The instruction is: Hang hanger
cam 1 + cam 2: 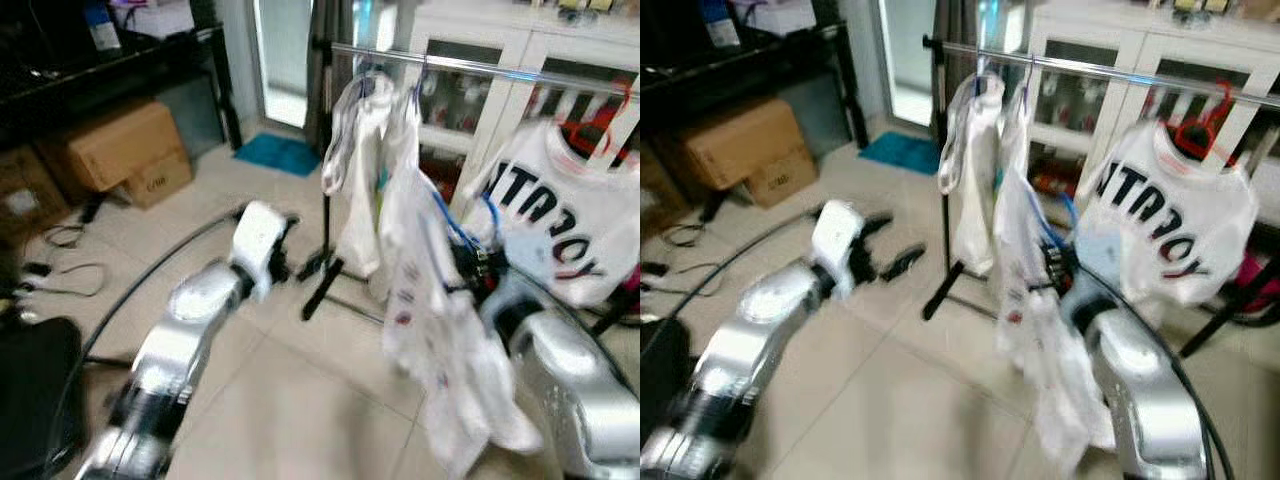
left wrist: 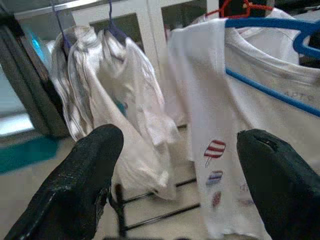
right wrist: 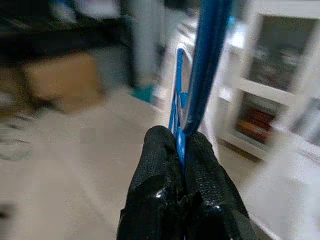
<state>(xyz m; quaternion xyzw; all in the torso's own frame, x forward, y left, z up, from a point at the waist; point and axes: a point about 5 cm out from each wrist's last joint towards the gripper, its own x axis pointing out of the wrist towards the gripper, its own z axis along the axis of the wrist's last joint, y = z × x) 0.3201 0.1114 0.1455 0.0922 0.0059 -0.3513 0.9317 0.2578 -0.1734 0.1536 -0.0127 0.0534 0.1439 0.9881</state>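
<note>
The head views are blurred. Nearest, the right gripper [image 3: 181, 150] has its fingers pinched together on the blue hanger [image 3: 202, 70], whose wire rises between them; in the head views that hanger [image 1: 455, 228] carries a white patterned shirt [image 1: 440, 340] that hangs down beside the right arm and hides most of the gripper. The hanger sits below the rail [image 1: 480, 66], not hooked on it. The left gripper [image 2: 180, 165] is held out with fingers wide apart, gripping nothing, facing the clothes. Farther back, two pale garments [image 1: 365, 160] and a lettered shirt [image 1: 560, 215] on a red hanger [image 1: 1198, 125] hang from the rail; the lettering is hard to read. Boxes [image 1: 125, 150] stand far left
</note>
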